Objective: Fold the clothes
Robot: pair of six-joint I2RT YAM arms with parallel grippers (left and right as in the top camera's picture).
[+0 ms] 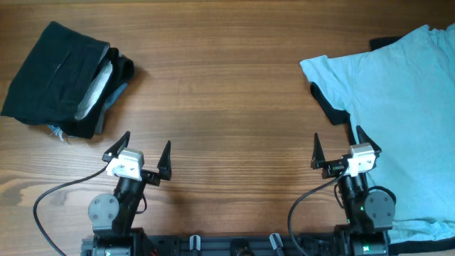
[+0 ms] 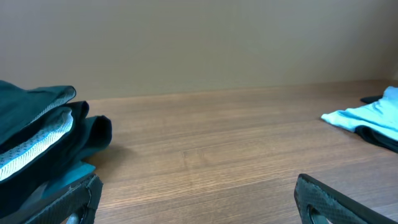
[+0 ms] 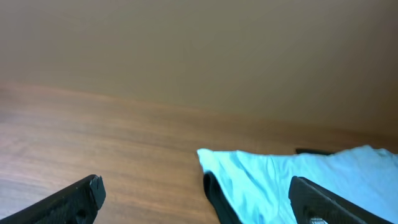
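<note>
The pale blue T-shirt [image 1: 402, 107] is lying spread flat just ahead and rightward of the right gripper [image 1: 337, 146], the nearer arm, jaws gaping empty, while the left gripper [image 1: 147, 146], equally wide and empty, is sitting near the folded black garments [image 1: 57, 78] at far left.

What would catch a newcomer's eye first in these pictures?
The pale blue T-shirt spread loosely over the right side of the wooden table stands out most, with black fabric peeking from under its edge. At the far left lies a bundled black garment with a grey lining showing. At the near edge sit the left arm and right arm, jaws wide open and empty.
</note>
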